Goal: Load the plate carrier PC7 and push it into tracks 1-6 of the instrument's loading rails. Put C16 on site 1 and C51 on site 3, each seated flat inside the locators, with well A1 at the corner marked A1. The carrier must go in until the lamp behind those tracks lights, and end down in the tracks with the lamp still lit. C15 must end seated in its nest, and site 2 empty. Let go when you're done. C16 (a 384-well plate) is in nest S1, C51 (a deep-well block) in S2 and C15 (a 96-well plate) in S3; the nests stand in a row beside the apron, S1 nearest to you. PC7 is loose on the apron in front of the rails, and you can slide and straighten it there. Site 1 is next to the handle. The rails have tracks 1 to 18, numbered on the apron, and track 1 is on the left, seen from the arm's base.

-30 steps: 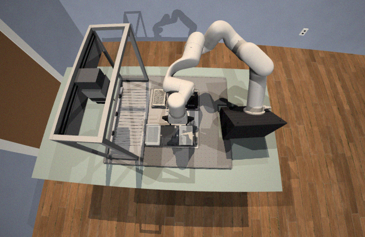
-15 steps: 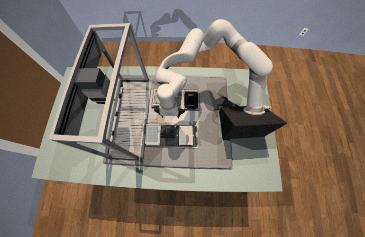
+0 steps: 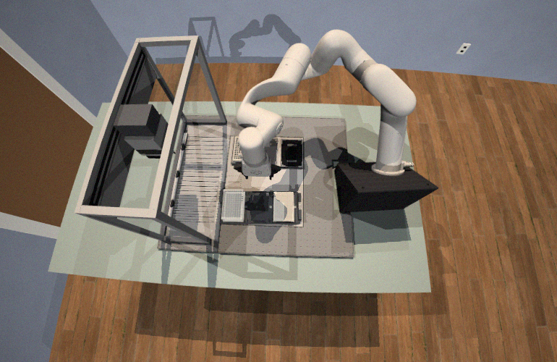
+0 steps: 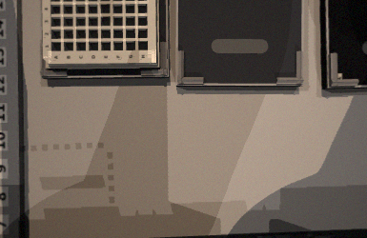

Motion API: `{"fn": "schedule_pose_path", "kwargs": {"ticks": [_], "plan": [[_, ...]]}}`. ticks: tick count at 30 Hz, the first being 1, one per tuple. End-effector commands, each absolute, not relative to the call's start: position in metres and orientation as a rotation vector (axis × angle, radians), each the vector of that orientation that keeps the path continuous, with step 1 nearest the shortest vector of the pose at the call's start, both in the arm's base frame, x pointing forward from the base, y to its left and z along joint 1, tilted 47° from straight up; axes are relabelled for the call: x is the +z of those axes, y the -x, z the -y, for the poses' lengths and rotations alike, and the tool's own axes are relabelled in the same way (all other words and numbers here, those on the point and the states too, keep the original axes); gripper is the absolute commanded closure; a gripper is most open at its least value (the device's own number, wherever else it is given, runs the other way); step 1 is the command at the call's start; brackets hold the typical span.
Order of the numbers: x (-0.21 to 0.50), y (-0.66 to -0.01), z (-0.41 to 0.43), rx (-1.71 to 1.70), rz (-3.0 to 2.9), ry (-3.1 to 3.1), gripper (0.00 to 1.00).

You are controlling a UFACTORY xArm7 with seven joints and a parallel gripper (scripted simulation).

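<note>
My gripper [image 3: 256,172] is wide open and holds nothing; it hangs over the apron near the nests; C15 [image 4: 101,30] sits in its nest; PC7 [image 3: 260,208] looks loaded, I think; I should go low behind its handle end and push straight, slowly.

A pale green surface [image 3: 385,264] lay on the wooden floor [image 3: 492,213] and carried a grey perforated deck plate [image 3: 326,239]. On that plate, the instrument's frame [image 3: 116,127] stood at the far side from the arm's black pedestal [image 3: 419,190]. Between frame and pedestal lay the ribbed loading rails [image 3: 202,170], then the tan apron [image 4: 207,138] with track numbers along its rail-side edge. On the apron rested the plate carrier [image 3: 262,206] and, apart from it, the row of nests [image 4: 240,81].
</note>
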State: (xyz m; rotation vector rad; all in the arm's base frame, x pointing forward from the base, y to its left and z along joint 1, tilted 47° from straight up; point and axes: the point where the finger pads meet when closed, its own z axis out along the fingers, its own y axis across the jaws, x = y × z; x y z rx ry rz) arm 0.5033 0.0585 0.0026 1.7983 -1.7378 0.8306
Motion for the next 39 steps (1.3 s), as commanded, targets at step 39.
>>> {"fn": "schedule_pose_path", "kwargs": {"ticks": [39], "plan": [[-0.038, -0.509, -0.017, 0.832, 1.739, -1.802, 0.0]]}}
